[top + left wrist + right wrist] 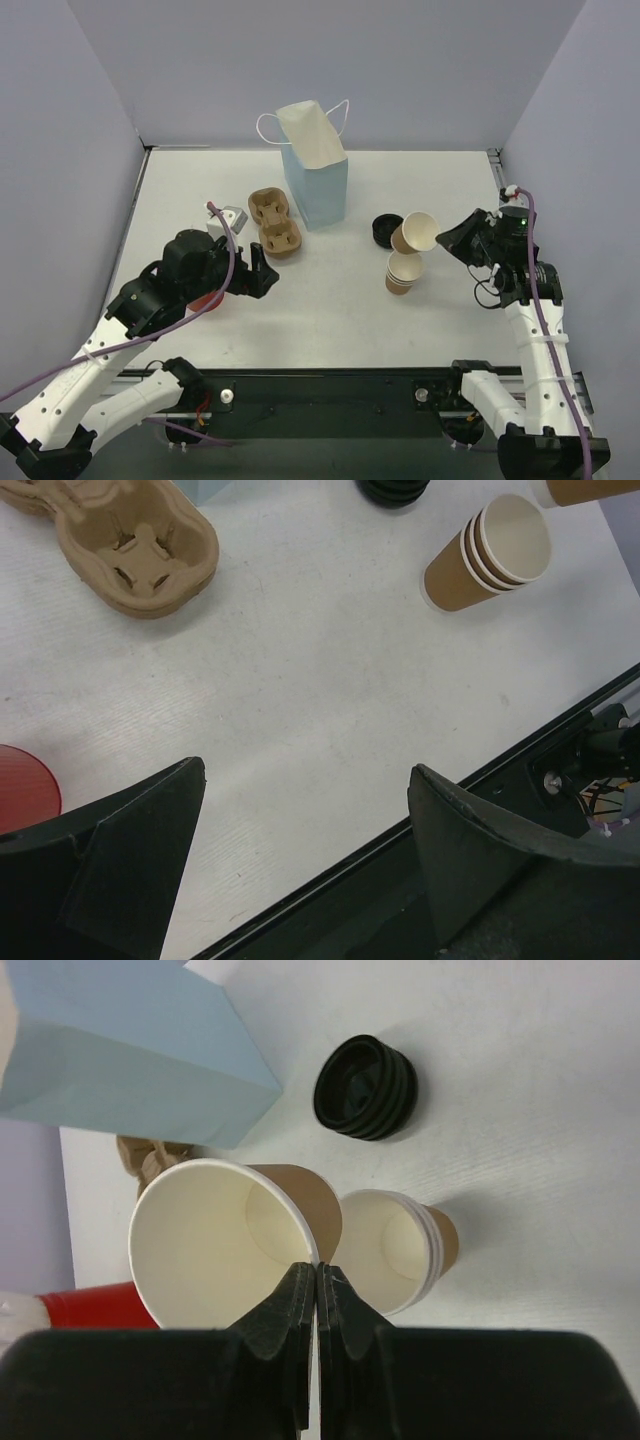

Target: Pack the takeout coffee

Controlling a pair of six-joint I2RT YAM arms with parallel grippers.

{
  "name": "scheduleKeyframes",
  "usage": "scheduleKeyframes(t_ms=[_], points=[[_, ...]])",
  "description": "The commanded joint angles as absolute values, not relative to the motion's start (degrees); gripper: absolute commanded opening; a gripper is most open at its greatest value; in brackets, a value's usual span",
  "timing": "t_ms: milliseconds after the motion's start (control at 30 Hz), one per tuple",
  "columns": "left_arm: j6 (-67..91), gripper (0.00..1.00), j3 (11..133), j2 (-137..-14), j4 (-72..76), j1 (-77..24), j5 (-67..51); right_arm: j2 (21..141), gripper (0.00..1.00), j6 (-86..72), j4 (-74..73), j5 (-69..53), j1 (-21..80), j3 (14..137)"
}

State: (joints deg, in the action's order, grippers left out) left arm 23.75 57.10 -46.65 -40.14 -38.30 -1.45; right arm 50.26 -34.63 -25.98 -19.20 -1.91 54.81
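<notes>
The right pincer (318,1295) had its two black fingers pressed together on the rim of a brown kraft paper cup with a white inside (215,1245), pinching the cup wall between them. The cup was tilted, with its open mouth facing the wrist camera. Just beside it stood a stack of nested brown paper cups (395,1245). Beyond that, on the white table (540,1110), sat a short stack of black round plastic lids (365,1088), apart from every cup. A light blue paper bag (130,1050) filled the upper left of this view. A sliver of a tan pulp cup tray (150,1155) showed under its corner, and a strip of a plain red cup (95,1305) lay at the left edge.

Only the overhead camera showed the whole layout. The bag stood at the back centre with its white handles up, the tray just to its left, and the lids and brown cups to its right. The red cup was on the left side, mostly hidden under the left arm.

The left pincer (307,770) had its fingers spread wide, with only bare table showing between them. Its wrist view showed the cut flaps in the tray's near hole and three rims in the nested stack. A curved edge of the red cup showed beside the left finger.
</notes>
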Motion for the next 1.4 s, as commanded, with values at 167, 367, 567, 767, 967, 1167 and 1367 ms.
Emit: scheduleKeyframes(t_ms=[167, 367, 567, 767, 967, 1167, 1367], points=[[20.74, 0.92, 63.98, -43.86, -42.18, -38.58, 4.13, 56.86, 0.00, -36.12, -26.02, -8.02, 25.55, 60.38], [21.79, 0.93, 64.25, -40.52, -45.52, -38.58, 5.27, 63.80, 0.00, -39.20, -19.87, -2.29, 36.29, 55.29], [22.06, 0.93, 62.49, -37.53, -47.55, -38.58, 6.94, 71.54, 0.00, -40.69, -16.97, 4.74, 45.61, 53.09], [22.15, 0.93, 62.14, -36.91, -48.34, -38.50, 7.21, 75.06, 0.00, -42.36, -14.07, 6.94, 49.39, 50.72], [21.80, 0.93, 62.23, -36.91, -48.52, -38.58, 7.12, 74.36, 0.29, -41.40, -15.20, 7.73, 50.36, 51.24], [21.80, 0.93, 62.05, -37.00, -48.43, -38.58, 6.68, 74.18, 0.37, -38.32, -18.37, 10.37, 46.77, 54.05], [21.71, 0.93, 62.58, -36.74, -49.13, -38.58, 7.03, 79.36, 0.32, -34.02, -18.72, 12.74, 41.40, 56.86]])
